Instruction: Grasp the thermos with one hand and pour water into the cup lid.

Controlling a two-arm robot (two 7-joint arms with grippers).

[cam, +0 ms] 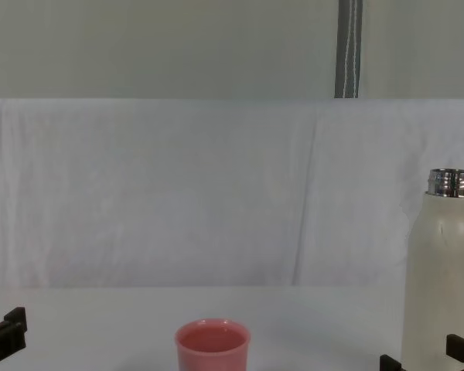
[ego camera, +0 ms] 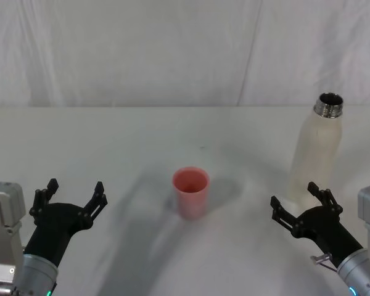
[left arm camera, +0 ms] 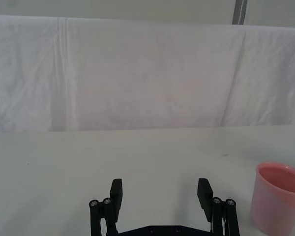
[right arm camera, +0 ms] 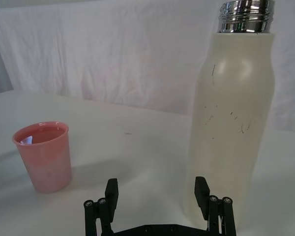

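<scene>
Taking the cup lid (ego camera: pixel 190 191) as the reference point, at the middle of the table (ego camera: pixel 142 135).

Nearest the robot, the left gripper (ego camera: pixel 71 196) sits well to the left of the cup lid and slightly nearer, fingers spread apart and holding nothing. The right gripper (ego camera: pixel 300 205) sits to the right of the cup lid, likewise slightly nearer, fingers also spread and empty.

The cup lid stands upright, mouth up. Its interior reads pinkish, with a glint in the right wrist view; the fill level cannot be determined.

Farther out, to the right of the cup lid, the thermos (ego camera: pixel 314 154) stands upright, its long axis vertical, cap off and its silver neck (right arm camera: pixel 246 16) open. It stands directly ahead of the right gripper: the right wrist view shows its lower body just beyond the gap between the open fingers (right arm camera: pixel 201 191), offset toward one of them, not yet touched.

Assessment: the right arm is clearly the nearer one. A short forward advance, with slight sideways centring, should bring the fingers around the lower body. The grasp is not yet made.
</scene>
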